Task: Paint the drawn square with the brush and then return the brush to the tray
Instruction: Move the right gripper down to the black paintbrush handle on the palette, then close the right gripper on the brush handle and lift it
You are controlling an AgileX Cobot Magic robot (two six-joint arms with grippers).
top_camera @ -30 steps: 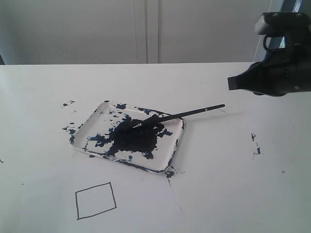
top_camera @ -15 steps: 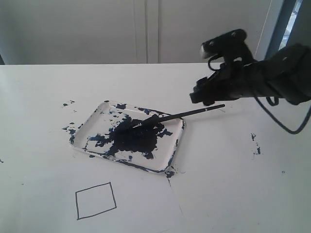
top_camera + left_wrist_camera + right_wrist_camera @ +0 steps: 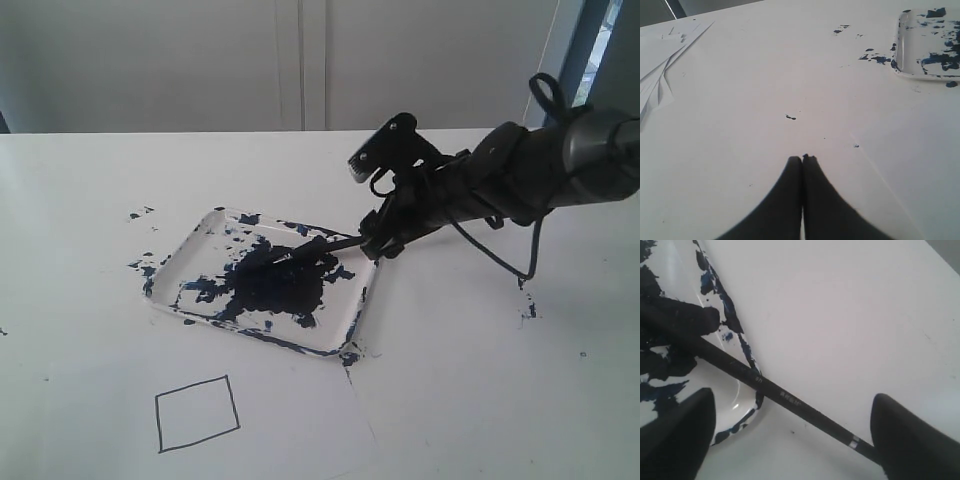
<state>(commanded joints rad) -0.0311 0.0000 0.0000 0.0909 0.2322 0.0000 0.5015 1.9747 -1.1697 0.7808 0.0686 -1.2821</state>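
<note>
The step in hand is picking up the brush, which lies with its loaded tip in the tray's dark blotch and its handle sticking out over the tray's right rim. The right gripper hangs just off that rim, jaws wide apart on either side of the handle, grasping nothing. The left gripper, pressed together and empty, is well apart from the tray. The square, on the tray's near side, is unpainted. Next, I judge, the jaws must close on the handle and lift.

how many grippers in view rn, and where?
2. The right gripper is at the tray's right edge, open, astride the brush handle. The left gripper shows only in its wrist view, shut, over the table beside the tray.
</note>
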